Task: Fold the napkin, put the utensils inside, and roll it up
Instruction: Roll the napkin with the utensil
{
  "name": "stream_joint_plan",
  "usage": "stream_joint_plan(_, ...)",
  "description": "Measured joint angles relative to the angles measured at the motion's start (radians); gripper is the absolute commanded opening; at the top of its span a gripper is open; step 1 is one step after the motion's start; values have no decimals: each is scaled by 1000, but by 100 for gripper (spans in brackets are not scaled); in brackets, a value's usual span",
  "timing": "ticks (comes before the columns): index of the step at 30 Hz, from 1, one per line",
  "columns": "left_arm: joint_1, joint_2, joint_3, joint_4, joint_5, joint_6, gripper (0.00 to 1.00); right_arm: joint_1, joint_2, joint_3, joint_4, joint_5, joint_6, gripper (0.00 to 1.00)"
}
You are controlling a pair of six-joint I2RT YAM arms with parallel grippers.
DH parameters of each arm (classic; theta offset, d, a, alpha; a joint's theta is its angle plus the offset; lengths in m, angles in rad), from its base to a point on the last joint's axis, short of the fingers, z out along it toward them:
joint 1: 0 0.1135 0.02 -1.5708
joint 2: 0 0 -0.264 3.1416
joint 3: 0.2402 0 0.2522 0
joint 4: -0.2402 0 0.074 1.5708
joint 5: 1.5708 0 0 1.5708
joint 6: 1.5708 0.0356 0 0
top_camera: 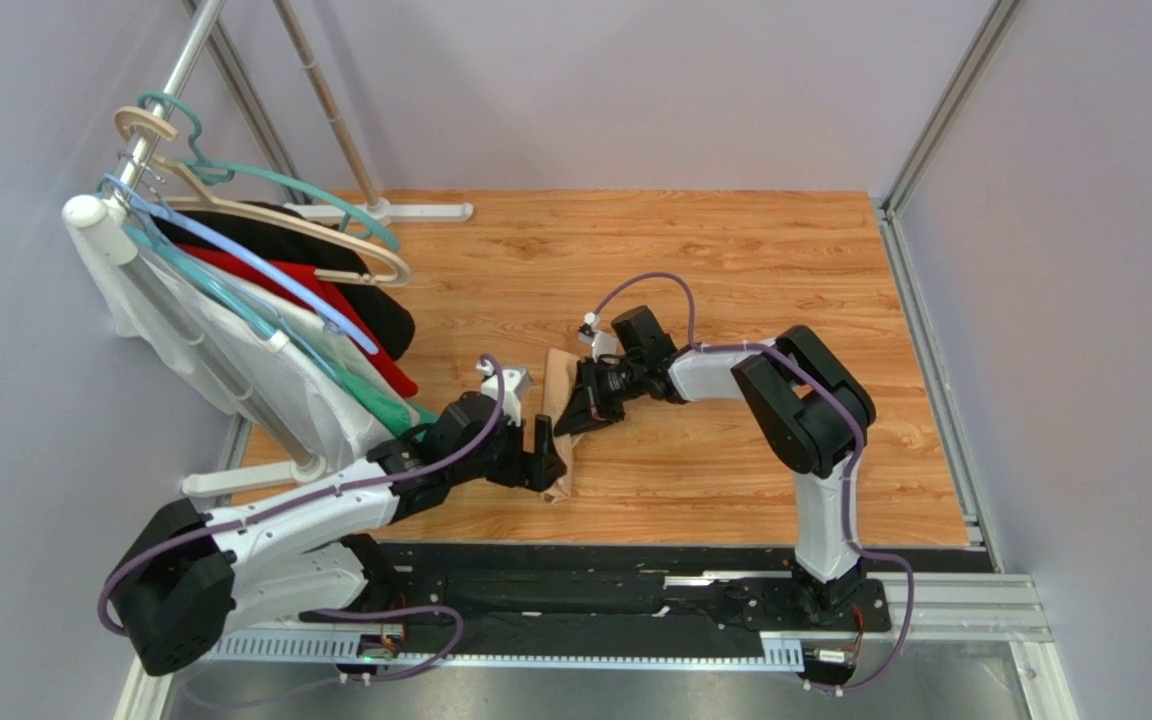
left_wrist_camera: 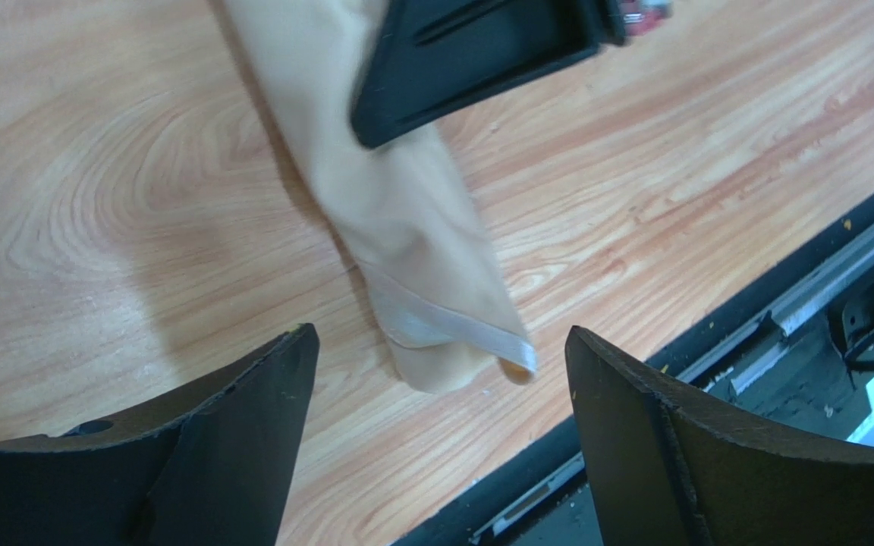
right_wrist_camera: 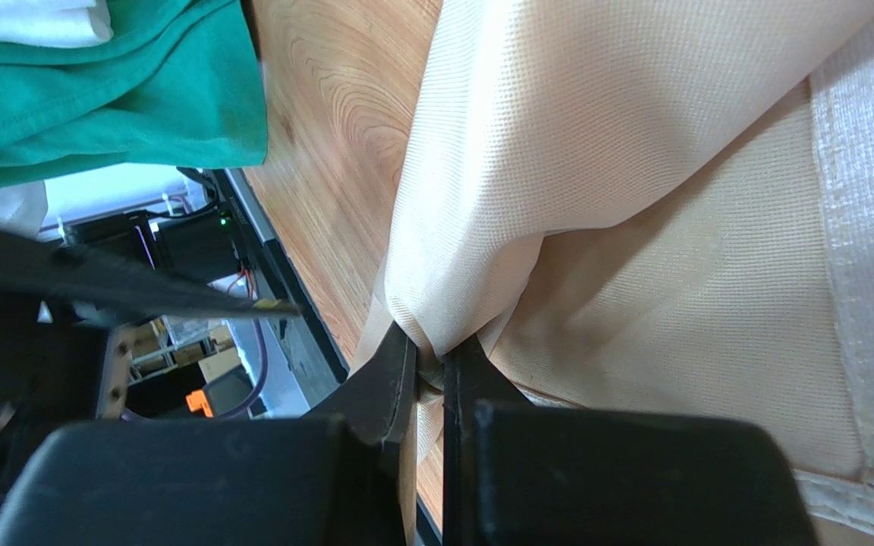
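Note:
The napkin [top_camera: 558, 378], pale peach cloth gathered into a long narrow bundle, lies across the wooden table. My right gripper [top_camera: 579, 413] is shut on a pinch of it [right_wrist_camera: 635, 171], the fold squeezed between the two fingers at the right gripper [right_wrist_camera: 433, 358]. My left gripper [left_wrist_camera: 442, 336] stands open over the bundle's near end [left_wrist_camera: 419, 228], its fingers apart on either side and not touching the cloth. In the top view the left gripper [top_camera: 545, 458] sits just left of the bundle. The utensils are hidden; a small tan tip [left_wrist_camera: 516, 371] peeks from the bundle's end, and I cannot tell what it is.
A rack of hangers with white, red, black and green garments [top_camera: 282, 315] stands at the left, close to the left arm. Green cloth [right_wrist_camera: 122, 91] shows beside the napkin. The table's near edge with its black rail [left_wrist_camera: 749, 330] runs just past the bundle's end.

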Motion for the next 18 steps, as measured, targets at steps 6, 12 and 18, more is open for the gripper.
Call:
stream_joint_plan(6, 67, 45, -81, 136, 89, -81, 74, -7, 7, -2, 18, -27, -22, 0)
stream_joint_plan(12, 157, 112, -182, 343, 155, -183, 70, -16, 15, -14, 55, -55, -25, 0)
stream_joint_plan(18, 171, 272, -210, 589, 235, -272, 65, -25, 28, -30, 110, -90, -13, 0)
